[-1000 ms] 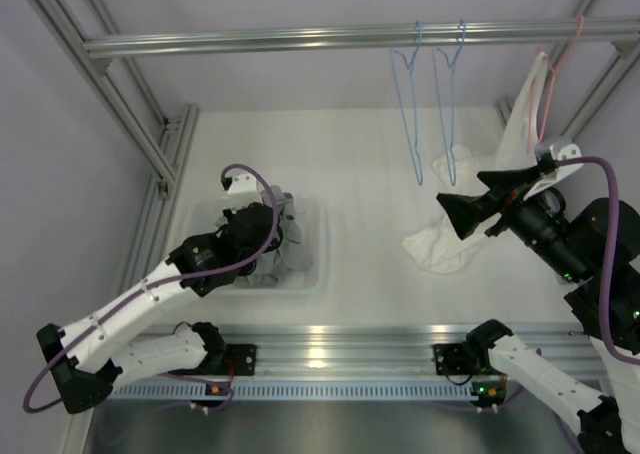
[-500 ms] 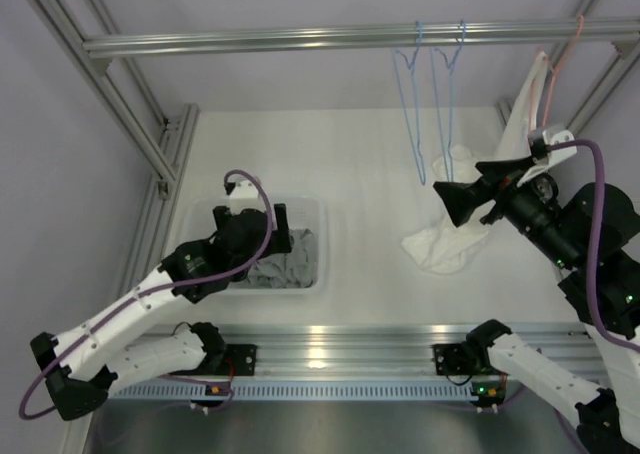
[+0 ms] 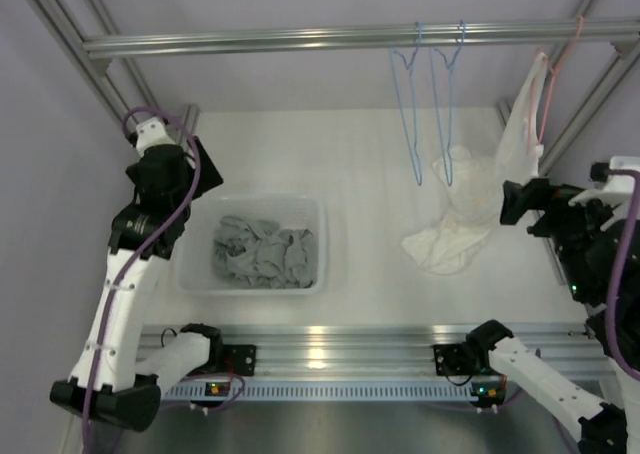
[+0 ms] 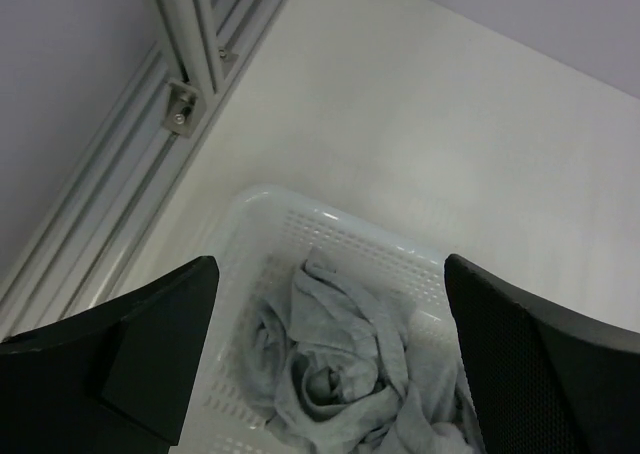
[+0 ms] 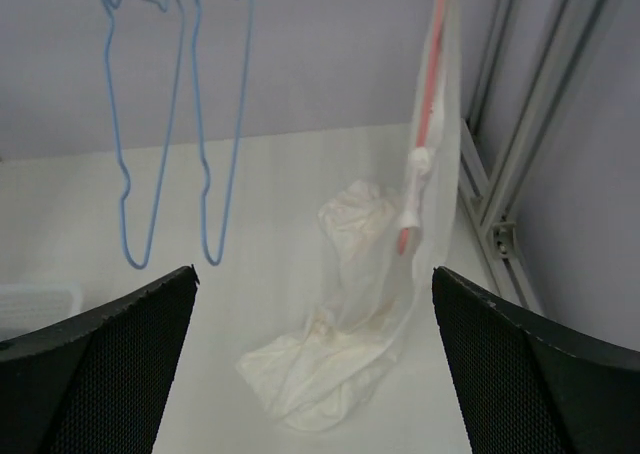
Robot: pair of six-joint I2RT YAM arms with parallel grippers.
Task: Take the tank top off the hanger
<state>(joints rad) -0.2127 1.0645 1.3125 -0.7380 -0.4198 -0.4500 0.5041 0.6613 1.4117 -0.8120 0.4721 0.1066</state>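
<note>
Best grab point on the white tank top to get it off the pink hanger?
Probably the tank top where it hangs just below the pink hanger, right pincer coming from the near side: that stretch hangs free, the lower end lies bunched on the table.

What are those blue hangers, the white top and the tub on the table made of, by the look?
Blue hangers: probably thin coated wire; slender bent outline. White tank top: soft, thin fabric; it crumples and droops. Tub: likely white plastic, matte, with rows of small holes.
</note>
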